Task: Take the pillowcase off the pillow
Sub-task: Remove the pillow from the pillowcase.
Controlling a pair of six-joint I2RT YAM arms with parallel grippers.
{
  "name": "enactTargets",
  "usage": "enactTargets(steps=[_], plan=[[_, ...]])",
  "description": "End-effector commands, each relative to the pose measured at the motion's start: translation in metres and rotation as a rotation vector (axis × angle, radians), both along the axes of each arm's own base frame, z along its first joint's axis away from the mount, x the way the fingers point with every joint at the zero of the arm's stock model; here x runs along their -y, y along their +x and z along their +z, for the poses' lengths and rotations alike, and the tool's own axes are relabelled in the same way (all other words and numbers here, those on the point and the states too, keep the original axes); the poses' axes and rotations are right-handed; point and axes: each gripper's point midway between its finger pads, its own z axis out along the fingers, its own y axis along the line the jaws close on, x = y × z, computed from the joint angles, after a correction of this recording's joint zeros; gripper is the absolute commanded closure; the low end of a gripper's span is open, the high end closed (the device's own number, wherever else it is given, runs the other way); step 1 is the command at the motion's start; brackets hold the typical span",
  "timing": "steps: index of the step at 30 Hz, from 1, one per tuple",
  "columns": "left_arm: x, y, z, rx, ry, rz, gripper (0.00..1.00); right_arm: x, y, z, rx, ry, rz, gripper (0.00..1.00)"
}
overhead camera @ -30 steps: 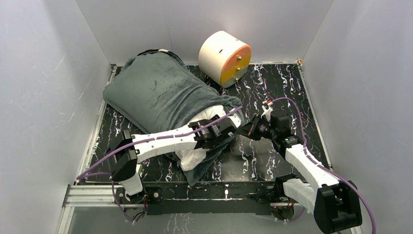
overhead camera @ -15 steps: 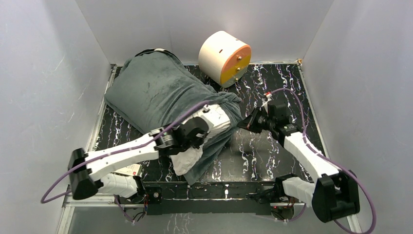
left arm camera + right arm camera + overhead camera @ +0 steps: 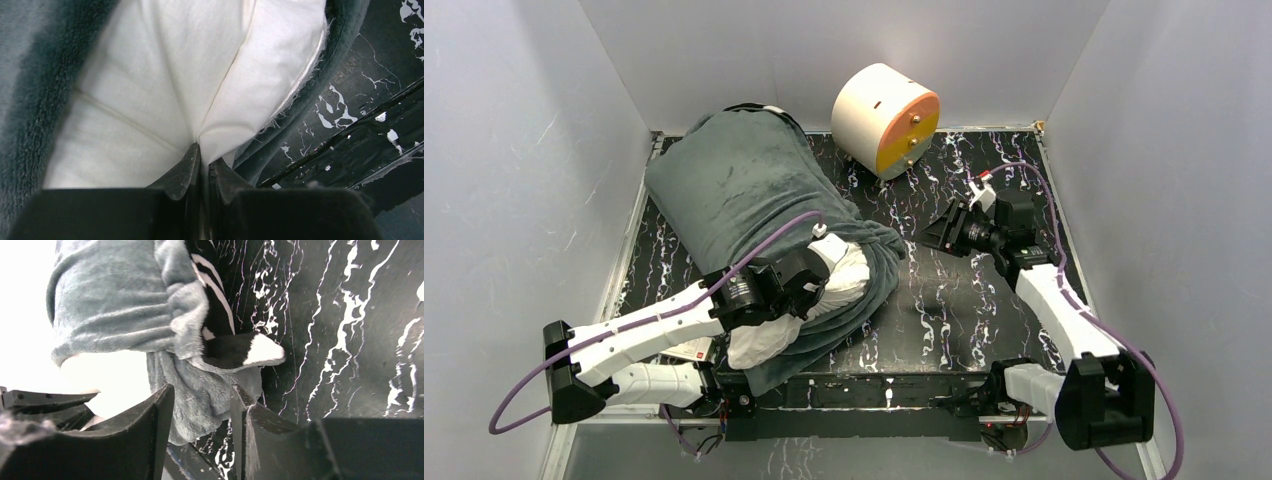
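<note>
left arm point(image 3: 639, 330): at seven o'clock seen from above; rounded white shells, with black joint housings between them.
right arm point(image 3: 1054, 310): at four o'clock; the same white shells and black joints, with a bulky black block at its elbow.
left cable point(image 3: 769, 245): purple, looping free of the arm and running along it.
right cable point(image 3: 1036, 172): purple, arching over the wrist.
left hand point(image 3: 204, 161): matte black; left fingers point(image 3: 182, 172) are wedges tapering to thin tips.
right hand point(image 3: 200, 410): black; right fingers point(image 3: 145, 435) are broad slabs with slanted edges.
tag point(image 3: 980, 184): small, white and red, on the right wrist at its twelve o'clock end.
</note>
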Motion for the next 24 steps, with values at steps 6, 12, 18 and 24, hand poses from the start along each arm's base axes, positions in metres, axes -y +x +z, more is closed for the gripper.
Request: enactTargets(steps=[6, 12, 18, 24], plan=[[-0.002, 0.002, 0.012, 0.018, -0.031, 0.008, 1.0, -0.012, 0.003, 0.028, 0.177, 0.011, 0.156, 0.33], [0.004, 0.0, 0.014, 0.009, -0.053, -0.002, 1.0, -0.045, -0.003, 0.014, 0.172, 0.032, 0.374, 0.24], [0.008, 0.001, 0.017, 0.007, -0.063, -0.009, 1.0, -0.06, 0.028, -0.023, 0.11, -0.125, 0.322, 0.42], [-0.019, -0.002, 0.018, 0.014, -0.042, 0.101, 1.0, 0.009, 0.104, -0.042, 0.016, -0.328, -0.155, 1.0]])
